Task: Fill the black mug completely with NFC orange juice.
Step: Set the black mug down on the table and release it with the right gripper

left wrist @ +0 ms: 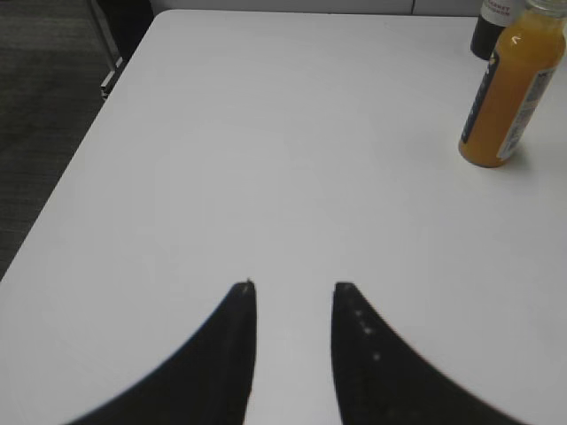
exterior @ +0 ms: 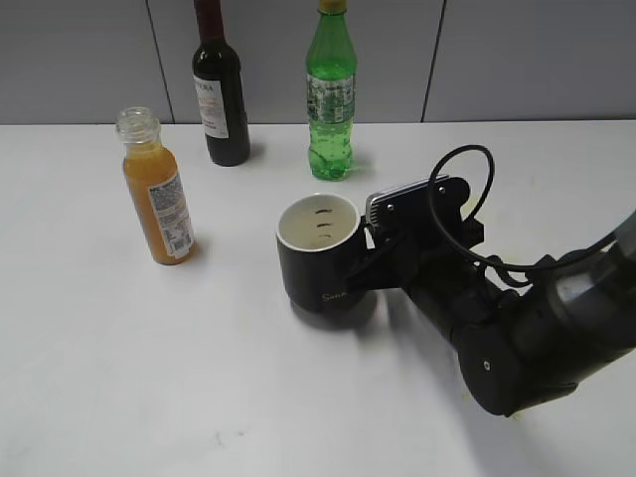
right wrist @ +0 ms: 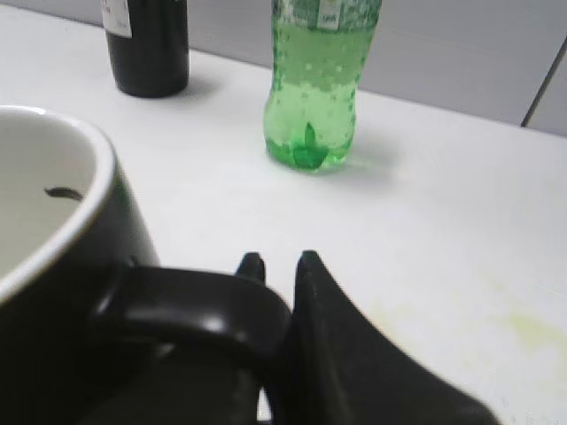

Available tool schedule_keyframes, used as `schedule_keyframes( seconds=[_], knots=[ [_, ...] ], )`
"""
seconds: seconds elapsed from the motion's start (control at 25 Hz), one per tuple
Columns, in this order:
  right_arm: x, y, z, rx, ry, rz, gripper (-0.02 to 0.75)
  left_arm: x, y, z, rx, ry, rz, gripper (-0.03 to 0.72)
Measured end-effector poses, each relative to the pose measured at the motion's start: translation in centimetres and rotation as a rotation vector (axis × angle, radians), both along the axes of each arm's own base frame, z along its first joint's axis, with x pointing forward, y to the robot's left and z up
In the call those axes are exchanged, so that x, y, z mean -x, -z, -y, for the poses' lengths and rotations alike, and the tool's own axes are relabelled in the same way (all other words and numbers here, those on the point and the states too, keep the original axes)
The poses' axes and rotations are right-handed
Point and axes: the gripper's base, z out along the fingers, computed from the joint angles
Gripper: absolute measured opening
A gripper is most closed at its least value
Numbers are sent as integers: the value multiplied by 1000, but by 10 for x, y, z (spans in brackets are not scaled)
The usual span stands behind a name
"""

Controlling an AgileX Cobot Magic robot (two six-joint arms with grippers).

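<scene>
The black mug (exterior: 318, 258) is held upright just above mid-table, white inside and empty, with pale lettering low on its side. It fills the left of the right wrist view (right wrist: 62, 292). My right gripper (right wrist: 276, 258) is shut on the mug's loop handle (right wrist: 204, 305); in the exterior view it sits at the mug's right side (exterior: 370, 253). The capless bottle of NFC orange juice (exterior: 156, 189) stands upright to the left, also in the left wrist view (left wrist: 509, 88). My left gripper (left wrist: 292, 288) is open and empty over bare table, out of the exterior view.
A dark wine bottle (exterior: 221, 84) and a green soda bottle (exterior: 330, 94) stand at the back near the grey wall. The table's left edge (left wrist: 80, 168) drops to dark floor. A faint yellowish stain (right wrist: 523, 323) marks the table right of the mug.
</scene>
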Motion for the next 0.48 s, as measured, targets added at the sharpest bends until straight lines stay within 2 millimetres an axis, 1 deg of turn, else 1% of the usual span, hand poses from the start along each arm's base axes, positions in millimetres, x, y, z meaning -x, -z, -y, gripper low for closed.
schedule_keyframes(
  seconds=[0.12,0.24,0.36,0.44,0.48],
  knots=[
    [2,14,1,-14,23,-47,64,0,0,0,0,0,0,235],
    [3,21,3,-36,59,-74,64,0,0,0,0,0,0,235],
    [3,23,3,-65,75,-86,65,0,0,0,0,0,0,235],
    [3,23,3,-78,79,-86,83,0,0,0,0,0,0,235],
    [3,22,3,-85,81,-80,104,0,0,0,0,0,0,235]
  ],
)
